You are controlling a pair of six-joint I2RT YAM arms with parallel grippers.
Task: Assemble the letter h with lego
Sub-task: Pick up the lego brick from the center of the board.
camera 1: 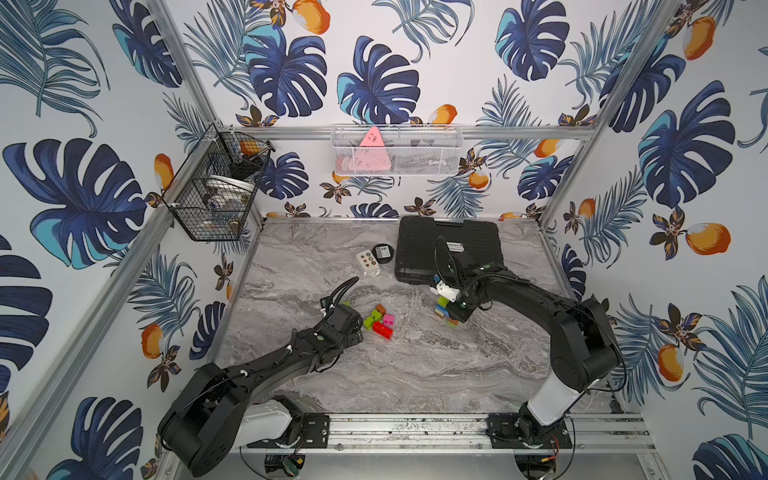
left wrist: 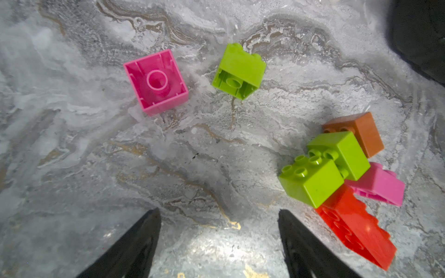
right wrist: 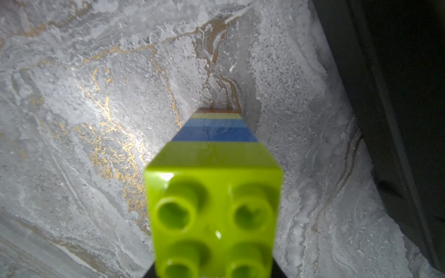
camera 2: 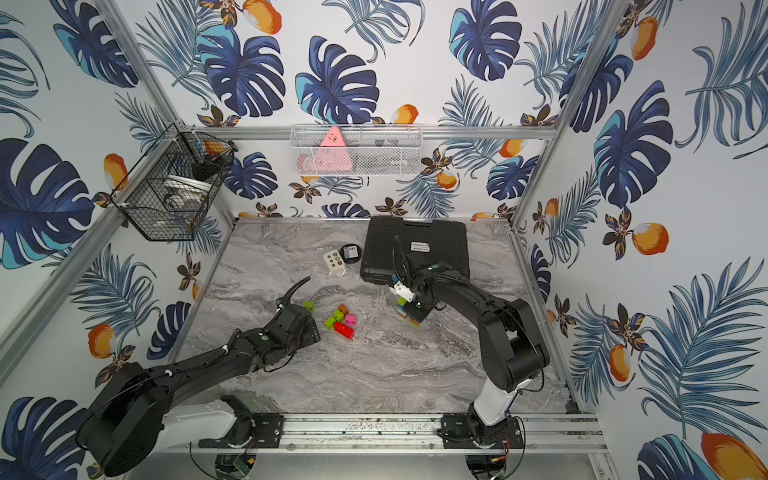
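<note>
Toward the back right of the counter [camera 1: 374, 374], just in front of the black case [camera 1: 449, 245], stands a lego tower [camera 1: 441, 308]. From the top down we see lime, blue, light blue, lime and orange. The right claw [camera 1: 456, 312] sits narrow against the flat sides of the lime top brick [right wrist: 214, 192], and we judge that brick gripped. The left claw [left wrist: 219, 231] hangs wide and empty near the loose bricks around the counter's middle. Among them are an upturned pink brick [left wrist: 156, 81] and a long red brick [left wrist: 356, 235]. We expect light, stiff, glossy plastic, so we would pinch opposite smooth walls and never the studs. The slim tower may tip under a sideways push.
</note>
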